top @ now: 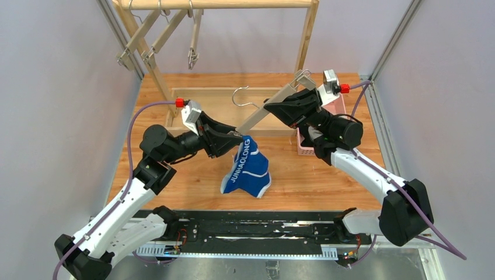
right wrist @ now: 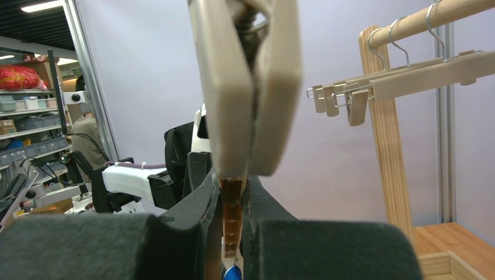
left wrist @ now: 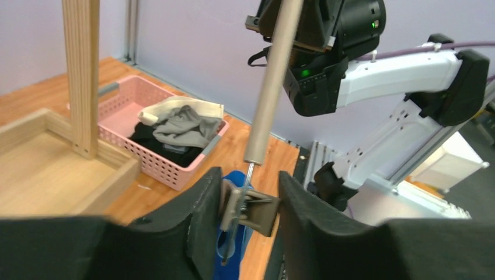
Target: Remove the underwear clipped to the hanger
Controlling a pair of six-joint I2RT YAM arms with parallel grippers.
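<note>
The bright blue underwear [top: 250,166] with white lettering hangs from the low end of a wooden clip hanger [top: 274,105], its lower part near the table. My left gripper [top: 236,139] is shut on the hanger's lower clip [left wrist: 251,204], with blue cloth [left wrist: 230,256] just beneath it. My right gripper [top: 269,107] is shut on the hanger's bar [right wrist: 232,219] and holds it tilted, its upper clip [right wrist: 248,87] close to the camera. The grey underwear [left wrist: 187,125] and the black underwear [left wrist: 157,143] lie in a pink basket [left wrist: 146,160].
The pink basket [top: 303,146] sits at the right, mostly behind my right arm. A wooden rack [top: 216,4] with a tray base [top: 216,102] stands at the back, with empty clip hangers [top: 192,35] on its rail. A cream cloth [left wrist: 175,108] lies in the basket.
</note>
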